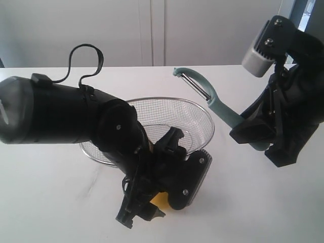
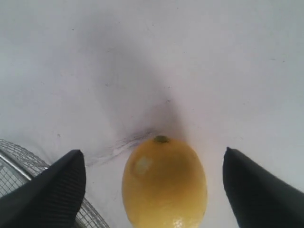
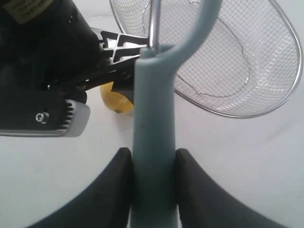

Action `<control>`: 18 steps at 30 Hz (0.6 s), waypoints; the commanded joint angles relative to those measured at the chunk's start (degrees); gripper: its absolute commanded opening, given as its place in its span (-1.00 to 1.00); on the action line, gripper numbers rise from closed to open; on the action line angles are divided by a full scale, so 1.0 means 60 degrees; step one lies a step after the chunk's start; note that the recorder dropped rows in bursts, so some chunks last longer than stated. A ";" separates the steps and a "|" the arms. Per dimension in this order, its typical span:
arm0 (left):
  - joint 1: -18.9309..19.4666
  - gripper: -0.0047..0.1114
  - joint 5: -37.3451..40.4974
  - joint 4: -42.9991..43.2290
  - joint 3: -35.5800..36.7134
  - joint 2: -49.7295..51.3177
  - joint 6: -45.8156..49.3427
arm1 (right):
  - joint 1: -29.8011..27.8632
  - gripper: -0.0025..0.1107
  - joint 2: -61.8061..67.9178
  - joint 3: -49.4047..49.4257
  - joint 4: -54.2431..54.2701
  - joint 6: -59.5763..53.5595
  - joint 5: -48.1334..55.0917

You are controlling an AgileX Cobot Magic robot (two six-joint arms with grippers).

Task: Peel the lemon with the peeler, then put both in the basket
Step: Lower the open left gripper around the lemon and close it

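Exterior view, left to right. The left arm (image 1: pixel 61 114) reaches in from 9 o'clock across the white surface (image 1: pixel 45 197) and bends down in front of the basket (image 1: pixel 207 115). Its left fingers (image 2: pixel 52 190) are spread wide. In the left wrist view they stand one on each side of the lemon (image 2: pixel 164 185), with bare surface showing between each finger and the fruit, so nothing is gripped.

The lemon rests on the surface outside the basket, at about 6 o'clock from it and close to its rim. From outside only a small yellow patch shows beneath the left arm's wrist. Its stem nub points away from the wrist camera, and its yellow skin carries one pale spot.

The wire-mesh basket sits at the middle of the surface. The parts of its interior that can be seen hold nothing, while the left arm hides its near side.

At 3 o'clock from the basket, the right fingers (image 3: pixel 109 190) are closed on the handle of the pale teal peeler (image 1: pixel 223 109), one finger pressed against each side. The peeler is held clear of the surface. Its handle slants up toward 10 o'clock, and its hooked head and metal blade hang above the basket's far right rim.
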 commanded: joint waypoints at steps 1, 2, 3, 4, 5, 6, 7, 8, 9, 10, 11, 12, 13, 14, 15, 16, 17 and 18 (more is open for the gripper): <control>-0.0029 0.48 -0.0055 0.0223 -0.0035 0.0127 -0.0076 | -0.0043 -0.96 -0.0028 0.0032 0.0081 0.0016 -0.0039; -0.0029 0.48 -0.0055 0.0259 -0.0035 0.0169 -0.0076 | -0.0043 -0.96 -0.0028 0.0032 0.0081 0.0016 -0.0039; -0.0029 0.48 -0.0055 0.0259 -0.0035 0.0212 -0.0076 | -0.0043 -0.96 -0.0028 0.0032 0.0081 0.0016 -0.0039; -0.0029 0.48 -0.0055 0.0259 -0.0035 0.0263 -0.0076 | -0.0043 -0.96 -0.0028 0.0032 0.0081 0.0016 -0.0039; -0.0029 0.48 -0.0055 0.0259 -0.0035 0.0313 -0.0076 | -0.0043 -0.96 -0.0028 0.0032 0.0081 0.0016 -0.0039; -0.0029 0.48 -0.0055 0.0259 -0.0035 0.0360 -0.0076 | -0.0043 -0.96 -0.0028 0.0032 0.0081 0.0016 -0.0039; -0.0029 0.48 -0.0055 0.0332 -0.0035 0.0422 -0.0076 | -0.0043 -0.96 -0.0028 0.0032 0.0081 0.0016 -0.0039; -0.0029 0.48 -0.0055 0.0369 -0.0035 0.0444 -0.0076 | -0.0043 -0.96 -0.0028 0.0032 0.0081 0.0016 -0.0039; -0.0007 0.48 -0.0055 0.0371 -0.0035 0.0482 -0.0076 | -0.0043 -0.96 -0.0028 0.0032 0.0081 0.0016 -0.0039; -0.0007 0.48 -0.0055 0.0371 -0.0035 0.0526 -0.0076 | -0.0043 -0.96 -0.0028 0.0032 0.0081 0.0016 -0.0039; -0.0007 0.48 -0.0055 0.0371 -0.0035 0.0526 -0.0076 | -0.0043 -0.96 -0.0028 0.0032 0.0081 0.0016 -0.0039; 0.0038 0.48 -0.0055 0.0371 -0.0035 0.0543 -0.0076 | -0.0043 -0.96 -0.0028 0.0032 0.0081 0.0016 -0.0039; 0.0038 0.48 -0.0055 0.0371 -0.0035 0.0543 -0.0076 | -0.0043 -0.96 -0.0028 0.0032 0.0081 0.0016 -0.0039; 0.0083 0.48 -0.0055 0.0371 -0.0035 0.0543 -0.0076 | -0.0043 -0.96 -0.0028 0.0032 0.0081 0.0016 -0.0039; 0.0135 0.48 -0.0055 0.0371 -0.0035 0.0543 -0.0076 | -0.0043 -0.96 -0.0028 0.0032 0.0081 0.0016 -0.0039; 0.0162 0.48 -0.0055 0.0371 -0.0035 0.0543 -0.0076 | -0.0043 -0.96 -0.0028 0.0032 0.0081 0.0016 -0.0039; 0.0215 0.48 -0.0055 0.0371 -0.0035 0.0543 -0.0076 | -0.0043 -0.96 -0.0028 0.0032 0.0081 0.0016 -0.0039; 0.0255 0.48 -0.0033 0.0371 -0.0035 0.0543 -0.0076 | -0.0043 -0.96 -0.0028 0.0032 0.0081 0.0016 -0.0039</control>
